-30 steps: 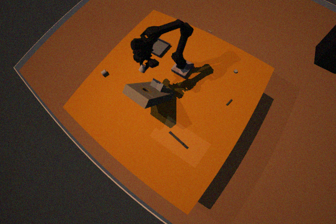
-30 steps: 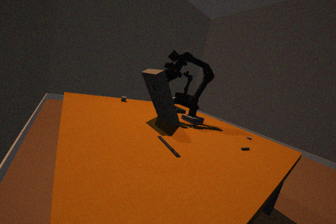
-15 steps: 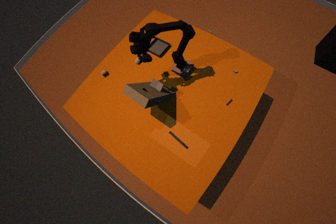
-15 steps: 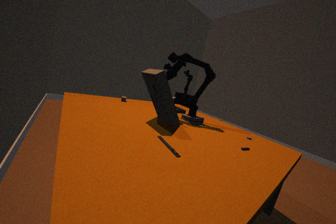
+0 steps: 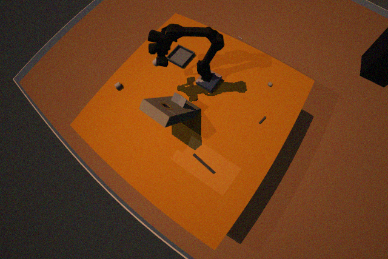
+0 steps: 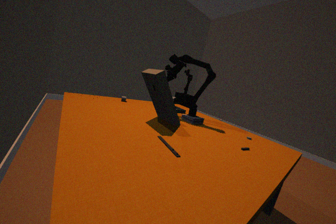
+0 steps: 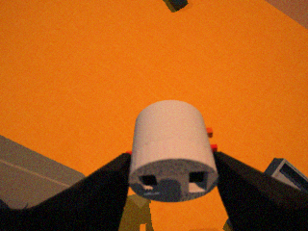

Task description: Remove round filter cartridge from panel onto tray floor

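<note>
My gripper (image 5: 157,60) (image 7: 171,160) is shut on the round pale filter cartridge (image 5: 154,62) (image 7: 169,137) and holds it in the air above the orange table. In the wrist view the cartridge's slotted face points toward the camera, between the two dark fingers. The grey service panel (image 5: 153,110) (image 6: 162,96) stands tilted in the middle of the table, apart from the gripper, with its round socket (image 5: 165,104) open. The shallow grey tray (image 5: 180,56) with a dark rim lies just right of the gripper in the top view. In the exterior view the gripper (image 6: 170,73) is partly hidden behind the panel.
The arm's base (image 5: 209,81) (image 6: 192,119) stands behind the panel. A long dark bar (image 5: 204,163) (image 6: 169,146) lies in front of the panel. A small cylinder (image 5: 118,85) (image 6: 123,98), a small pale bit (image 5: 270,84) and a dark block (image 5: 262,119) (image 6: 244,148) lie scattered.
</note>
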`<state>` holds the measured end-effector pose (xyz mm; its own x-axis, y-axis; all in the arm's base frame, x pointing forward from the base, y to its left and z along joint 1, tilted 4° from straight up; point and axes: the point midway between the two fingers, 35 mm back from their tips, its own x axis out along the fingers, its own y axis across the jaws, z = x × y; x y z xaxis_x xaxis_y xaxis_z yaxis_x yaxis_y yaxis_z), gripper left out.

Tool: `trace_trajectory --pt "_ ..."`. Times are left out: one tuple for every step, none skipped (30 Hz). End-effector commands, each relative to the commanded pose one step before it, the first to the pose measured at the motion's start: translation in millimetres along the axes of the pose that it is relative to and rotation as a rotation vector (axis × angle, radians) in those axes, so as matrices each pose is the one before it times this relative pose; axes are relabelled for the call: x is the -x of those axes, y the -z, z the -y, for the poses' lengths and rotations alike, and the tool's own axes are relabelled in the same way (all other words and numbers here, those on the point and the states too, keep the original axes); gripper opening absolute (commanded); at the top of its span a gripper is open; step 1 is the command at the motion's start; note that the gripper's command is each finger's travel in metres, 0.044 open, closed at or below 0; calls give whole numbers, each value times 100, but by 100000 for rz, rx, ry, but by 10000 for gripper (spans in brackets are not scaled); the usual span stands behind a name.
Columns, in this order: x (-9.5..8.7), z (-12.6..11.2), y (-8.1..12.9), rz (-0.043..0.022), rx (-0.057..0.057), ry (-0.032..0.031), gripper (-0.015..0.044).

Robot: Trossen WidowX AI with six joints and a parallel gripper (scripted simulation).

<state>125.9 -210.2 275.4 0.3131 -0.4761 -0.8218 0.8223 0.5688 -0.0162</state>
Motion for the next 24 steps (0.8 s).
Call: trace_trajectory --pt "162 1732 113 776 -7874 4819 0" --pt "22 452 28 85 -1975 1184 0" --pt "21 452 26 89 -1974 1185 0" --pt "21 452 24 93 -1973 1186 0" --pt "20 451 22 97 -1972 1187 0" --pt "20 451 20 101 -1971 1188 0" --pt "19 451 18 105 -1970 1189 0" --pt "19 451 15 109 -1970 1190 0" --pt "18 451 13 113 -1969 1191 0" --pt "15 375 9 97 -1635 991 0" --pt "8 225 4 59 -981 595 0" --pt "3 75 1 20 -327 198 0" --pt "0 0 0 0 0 0 0" --pt "0 0 0 0 0 0 0" --pt "-56 65 12 -5 -220 137 0" --pt "-168 197 38 -14 -659 412 0" --pt "-278 329 67 -23 -1099 687 0" --pt "-338 404 86 -27 -1339 836 0" --pt "-337 407 91 -25 -1340 836 0" --pt "-336 409 95 -24 -1341 835 0" --pt "-334 412 100 -22 -1341 835 0" --pt "-333 414 104 -21 -1342 834 0" --pt "-332 417 109 -20 -1342 833 0" --pt "-330 419 113 -18 -1343 833 0"
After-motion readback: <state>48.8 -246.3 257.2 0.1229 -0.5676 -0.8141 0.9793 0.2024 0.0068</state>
